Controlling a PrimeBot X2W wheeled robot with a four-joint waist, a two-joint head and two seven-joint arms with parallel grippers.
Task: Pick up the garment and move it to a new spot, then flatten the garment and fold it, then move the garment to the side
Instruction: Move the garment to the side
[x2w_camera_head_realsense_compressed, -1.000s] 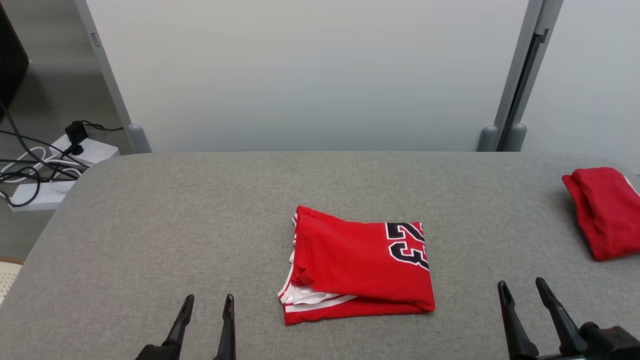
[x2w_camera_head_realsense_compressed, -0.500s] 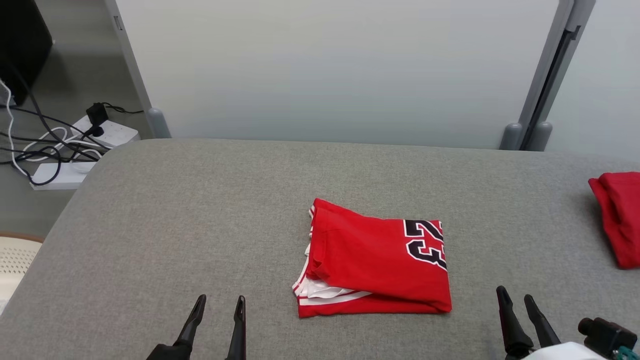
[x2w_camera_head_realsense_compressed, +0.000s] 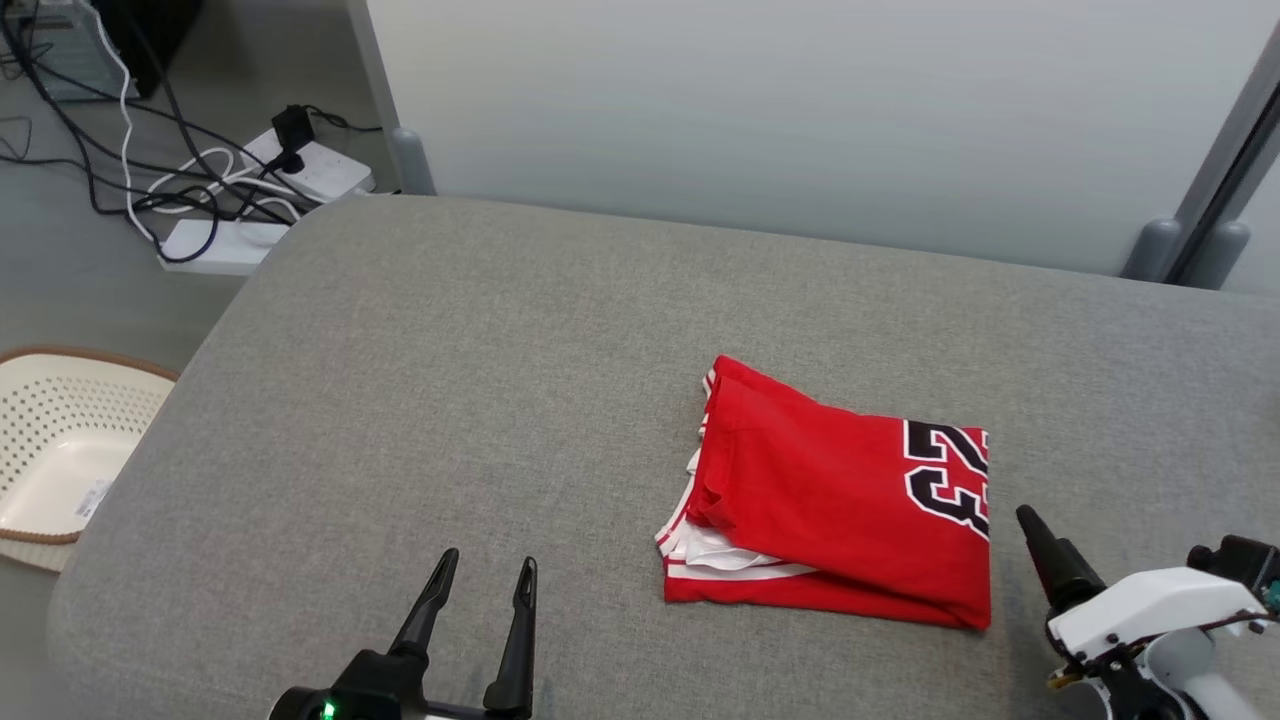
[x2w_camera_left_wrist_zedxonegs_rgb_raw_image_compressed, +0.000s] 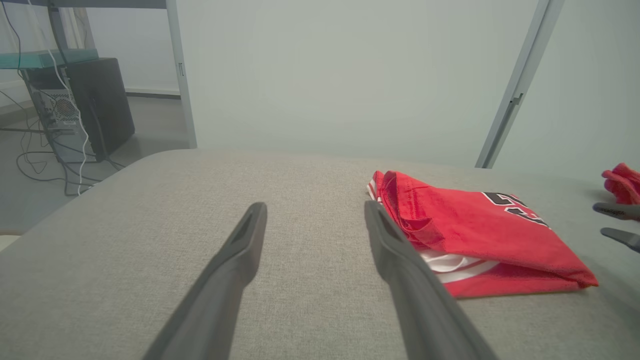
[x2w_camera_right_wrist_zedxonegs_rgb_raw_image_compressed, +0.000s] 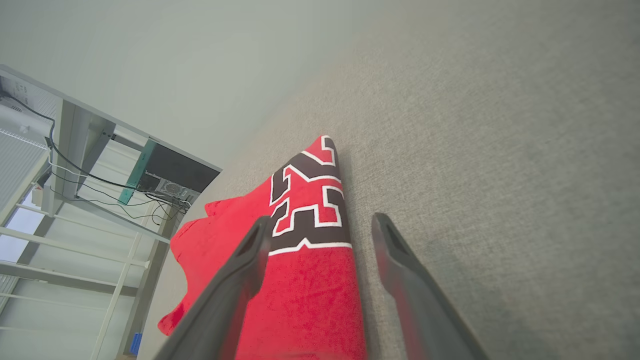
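The red garment (x2w_camera_head_realsense_compressed: 835, 510) lies folded into a neat rectangle on the grey table (x2w_camera_head_realsense_compressed: 450, 350), black number showing at its right end, white trim peeking out of the near-left corner. So the folding looks done, and I judge we're into the last step, shifting it to the side. The left gripper (x2w_camera_head_realsense_compressed: 488, 560) hovers off the garment's near-left corner, fingers spread wide, nothing between them. The right gripper (x2w_camera_right_wrist_zedxonegs_rgb_raw_image_compressed: 322, 222) is at the garment's right edge by the number, fingers also wide apart and holding nothing: both are over bare table just beside the cloth. Neither tip touches the fabric. The next move likely calls for pinching through all the layers together, so the fold doesn't open up.
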